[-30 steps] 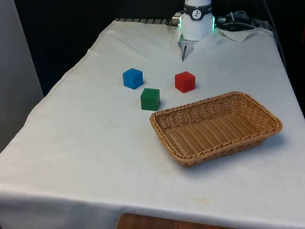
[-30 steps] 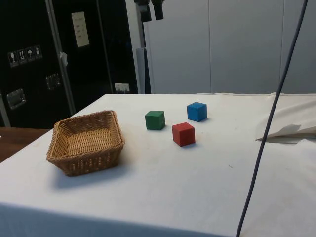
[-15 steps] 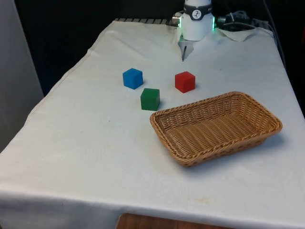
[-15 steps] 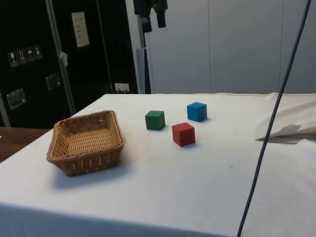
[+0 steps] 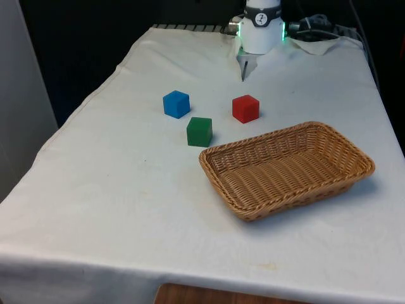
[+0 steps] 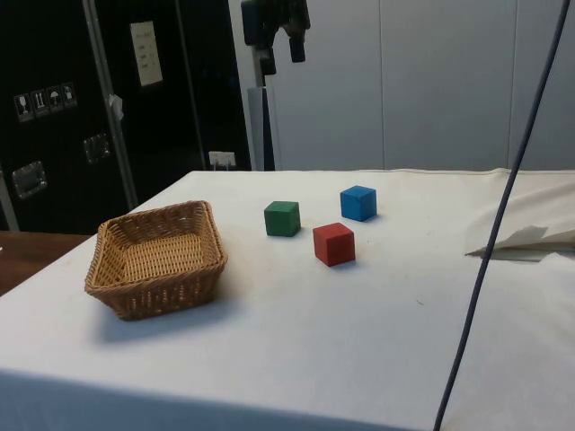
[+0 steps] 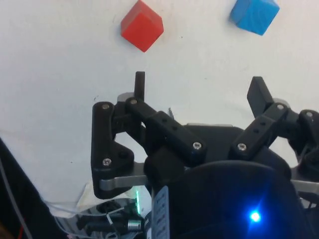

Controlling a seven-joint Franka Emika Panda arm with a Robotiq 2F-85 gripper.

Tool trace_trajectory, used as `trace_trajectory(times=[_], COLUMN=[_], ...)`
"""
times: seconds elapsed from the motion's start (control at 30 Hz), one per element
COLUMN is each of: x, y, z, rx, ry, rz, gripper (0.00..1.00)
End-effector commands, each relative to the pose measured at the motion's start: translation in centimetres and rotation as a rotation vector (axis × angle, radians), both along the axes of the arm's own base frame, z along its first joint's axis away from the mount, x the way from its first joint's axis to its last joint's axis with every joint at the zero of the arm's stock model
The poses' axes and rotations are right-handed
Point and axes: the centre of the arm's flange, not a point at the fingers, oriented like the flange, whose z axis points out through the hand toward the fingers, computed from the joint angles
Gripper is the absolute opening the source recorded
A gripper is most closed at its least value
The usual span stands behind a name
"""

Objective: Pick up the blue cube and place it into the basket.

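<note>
A: Front view. We see the blue cube (image 5: 176, 104) on the surface (image 5: 126, 209), green cube (image 5: 199, 132) just beside it on the near side, red cube (image 5: 245, 108) toward the front view's right, all three apart. Basket (image 5: 288, 168) sits nearer the camera than the cubes, nothing in it.

B: End effector there?

A: We can't place it from that one. Side view: end effector (image 6: 278, 40) hangs high above the surface (image 6: 359, 341), two fingers pointing down with a gap between them. Blue cube (image 6: 358, 203) is well below it and off to one side, green cube (image 6: 282, 218) almost straight below, red cube (image 6: 333, 243) below and closer to the camera. Basket (image 6: 158, 259) well apart from it, left of the green cube.

B: Wrist view?

A: End effector (image 7: 198, 88) is spread wide, nothing between the fingers (image 7: 140, 85). We see the blue cube (image 7: 254, 15) beyond one fingertip, the red cube (image 7: 142, 25) beyond the other, both flat on the cloth, neither touched.
</note>
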Motion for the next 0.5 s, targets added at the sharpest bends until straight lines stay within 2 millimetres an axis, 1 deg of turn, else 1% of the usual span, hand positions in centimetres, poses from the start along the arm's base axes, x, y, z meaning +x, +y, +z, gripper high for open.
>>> trace_trajectory(times=[0.0,0.23,0.27,0.47], x=[0.1,0.2,0.1,0.0], y=[-0.1,-0.2,-0.1,-0.5], z=[-0.2,-1.1,-1.0,-2.1], rx=[-0.011,-0.029,-0.021,-0.029], ry=[-0.009,-0.011,0.000,-0.013], rz=[-0.013,-0.067,-0.060,-0.097], gripper=[1.00,1.00,1.00,1.00])
